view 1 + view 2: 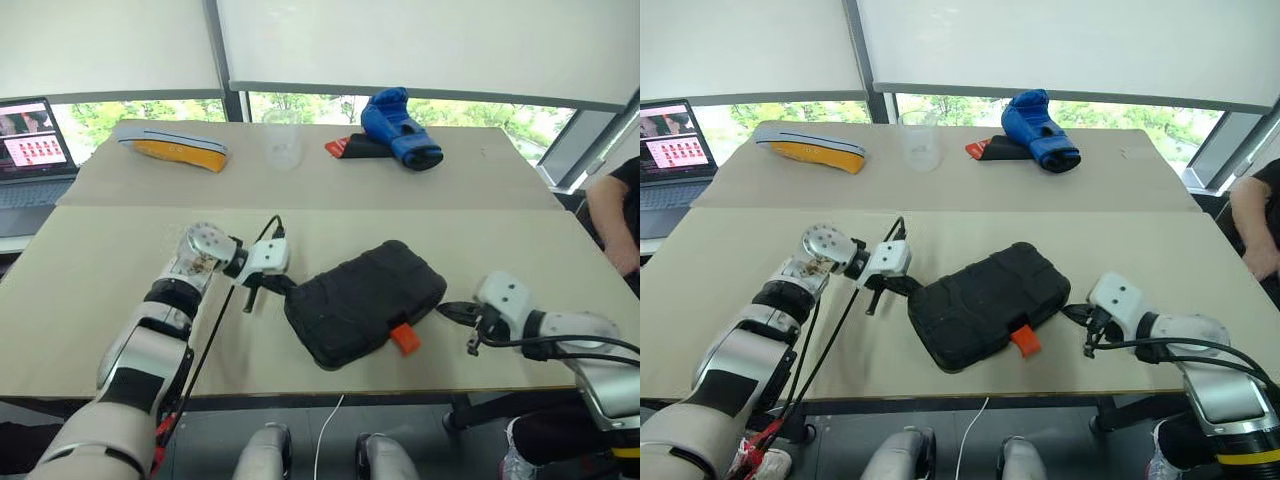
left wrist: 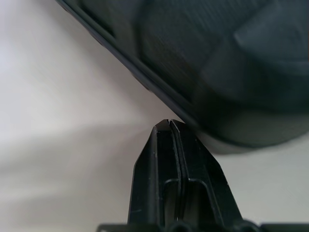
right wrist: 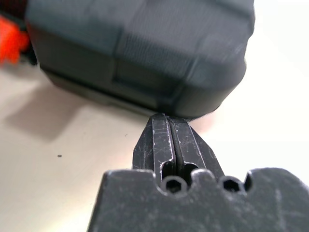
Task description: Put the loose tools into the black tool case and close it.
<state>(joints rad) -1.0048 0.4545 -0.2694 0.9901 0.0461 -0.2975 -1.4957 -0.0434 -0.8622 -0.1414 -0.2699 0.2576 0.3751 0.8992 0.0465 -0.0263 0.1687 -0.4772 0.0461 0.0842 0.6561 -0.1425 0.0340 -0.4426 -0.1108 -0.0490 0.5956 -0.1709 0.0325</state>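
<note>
- between the two grippers, the closed tool case [image 1: 365, 302] lies on the table [image 1: 120, 250].
- left gripper [image 2: 168, 123], fingers pressed together, empty, at its corner.
- right gripper [image 3: 164, 116] likewise pinched, tips at the opposite corner.

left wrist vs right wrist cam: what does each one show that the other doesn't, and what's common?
Left wrist view alone: the left gripper, fingers pressed together, tips at a rounded edge of the black tool case.

Right wrist view alone: the right gripper, also shut, tips at a corner of the case, and the orange latch at that view's edge.

Shared: the closed case's textured shell seen close up, resting on the pale table.
</note>
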